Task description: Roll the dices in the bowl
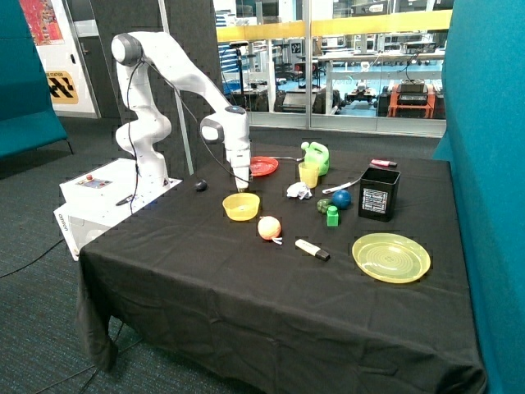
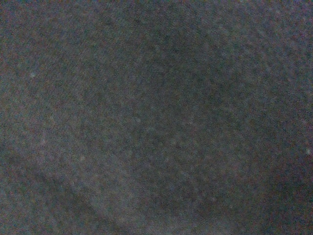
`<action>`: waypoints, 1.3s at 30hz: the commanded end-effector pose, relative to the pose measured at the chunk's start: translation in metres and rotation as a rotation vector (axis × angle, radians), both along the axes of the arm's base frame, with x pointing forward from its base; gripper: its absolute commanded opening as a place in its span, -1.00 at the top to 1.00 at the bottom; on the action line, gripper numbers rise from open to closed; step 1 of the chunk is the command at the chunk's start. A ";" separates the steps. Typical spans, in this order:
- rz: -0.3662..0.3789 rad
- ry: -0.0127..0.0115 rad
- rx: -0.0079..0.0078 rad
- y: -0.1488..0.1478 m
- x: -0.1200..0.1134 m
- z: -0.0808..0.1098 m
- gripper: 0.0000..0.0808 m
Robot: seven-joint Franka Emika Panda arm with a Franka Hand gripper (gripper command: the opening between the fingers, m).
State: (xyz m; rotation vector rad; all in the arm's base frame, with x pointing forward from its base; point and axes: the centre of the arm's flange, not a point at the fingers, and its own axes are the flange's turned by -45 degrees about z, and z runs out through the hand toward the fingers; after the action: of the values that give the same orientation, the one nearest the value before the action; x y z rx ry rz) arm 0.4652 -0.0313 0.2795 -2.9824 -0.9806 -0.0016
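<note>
Looking at the desk [image 1: 246, 279], we see the fingers [image 1: 242, 190] just behind the yellow bowl [image 1: 241, 207]; we cannot tell their state.

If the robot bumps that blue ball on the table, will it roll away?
Probably yes. The blue ball looks round and smooth, so a nudge should set it rolling. It may not go far: a green block and a black box sit close by, and the cloth could slow it. The pincer is over at the yellow bowl.
</note>
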 end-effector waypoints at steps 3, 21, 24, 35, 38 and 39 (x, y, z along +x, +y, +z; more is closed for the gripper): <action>-0.012 0.0003 -0.0023 0.007 -0.004 -0.010 -0.04; -0.024 0.0003 -0.0023 0.013 -0.015 -0.009 0.34; -0.027 0.0003 -0.0023 0.012 -0.017 -0.008 0.40; -0.014 0.0003 -0.0023 0.021 -0.028 -0.007 0.51; -0.012 0.0003 -0.0023 0.024 -0.029 -0.006 0.54; -0.011 0.0003 -0.0023 0.025 -0.030 -0.006 0.54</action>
State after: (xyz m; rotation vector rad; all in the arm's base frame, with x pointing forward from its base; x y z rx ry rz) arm 0.4419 -0.0138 0.2718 -2.9902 -0.9550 -0.0007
